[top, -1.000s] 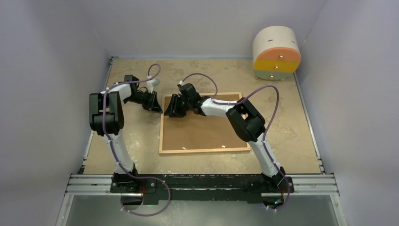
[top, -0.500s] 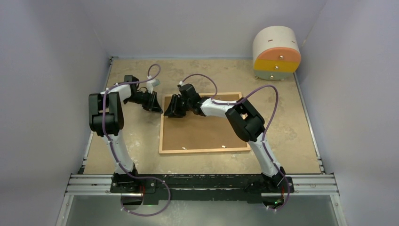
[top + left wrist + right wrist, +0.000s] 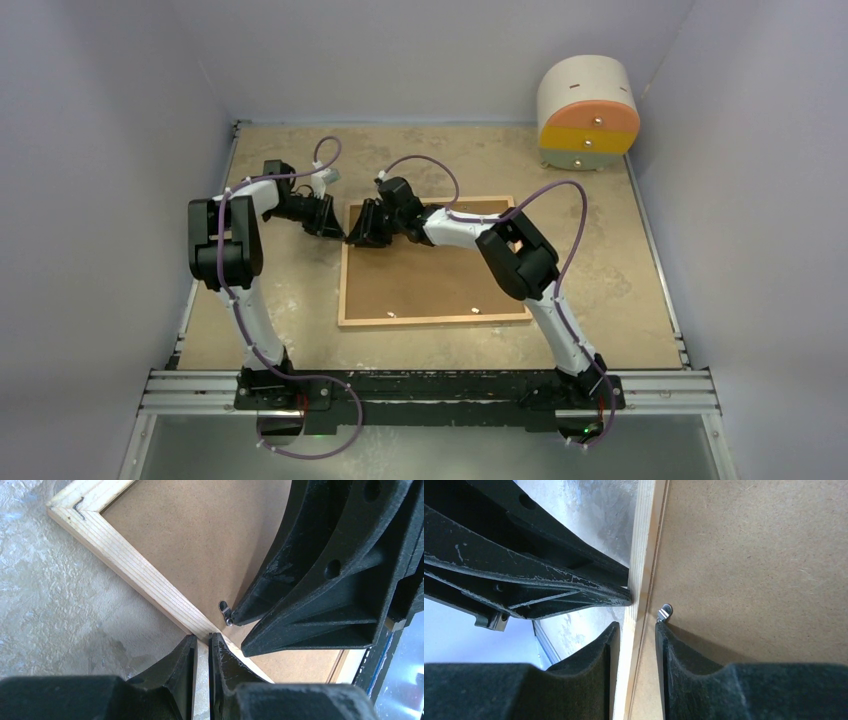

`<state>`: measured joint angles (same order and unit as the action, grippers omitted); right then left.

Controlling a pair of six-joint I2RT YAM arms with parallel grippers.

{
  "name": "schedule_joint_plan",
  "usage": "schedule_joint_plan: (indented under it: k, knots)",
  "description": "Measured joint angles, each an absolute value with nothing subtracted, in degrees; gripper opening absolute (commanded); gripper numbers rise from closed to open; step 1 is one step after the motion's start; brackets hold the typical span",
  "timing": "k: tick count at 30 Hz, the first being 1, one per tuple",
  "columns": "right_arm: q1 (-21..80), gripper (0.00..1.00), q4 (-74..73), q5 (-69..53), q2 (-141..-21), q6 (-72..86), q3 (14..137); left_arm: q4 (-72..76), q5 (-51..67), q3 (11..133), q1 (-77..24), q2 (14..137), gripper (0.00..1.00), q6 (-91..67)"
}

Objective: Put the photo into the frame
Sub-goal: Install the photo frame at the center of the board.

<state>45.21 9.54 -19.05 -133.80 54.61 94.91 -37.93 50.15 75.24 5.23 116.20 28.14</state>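
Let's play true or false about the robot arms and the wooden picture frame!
1. The light wooden picture frame lies with its brown fibreboard backing facing up. True.
2. The right gripper has one finger on each side of the frame's rail. True.
3. The left gripper hovers over the backing's middle. False: it is at the frame's left edge.
4. The round cream, yellow and orange drawer cabinet stands in the near left corner. False: far right corner.

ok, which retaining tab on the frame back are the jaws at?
The tab on the frame's left rail, near its far end, between both arms' jaws. Two other tabs sit along the near rail, away from both arms.
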Motion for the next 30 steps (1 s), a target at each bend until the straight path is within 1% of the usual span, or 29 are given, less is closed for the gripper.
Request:
schedule_joint_plan:
  k: [7,12,18,23,30]
  knots:
    - [45.2,0.35,9.1,-19.3,-134.0,54.6,95.4,-37.8,50.1,75.1,5.2,116.0,0.00,28.3]
    - [45.3,0.34,10.5,-20.9,-136.7,54.7,98.5,-37.8,50.1,75.1,5.2,116.0,0.00,28.3]
    - [44.6,0.34,11.2,-23.5,-137.4,54.5,98.8,-37.9,50.1,75.1,5.2,116.0,0.00,28.7]
    - [43.4,0.35,13.8,-25.7,-136.2,54.3,95.9,-37.9,50.1,74.9,5.2,115.8,0.00,29.2]
    - [37.8,0.36,14.9,-31.5,-131.8,53.9,92.2,-37.8,49.9,74.7,5.2,115.6,0.00,29.6]
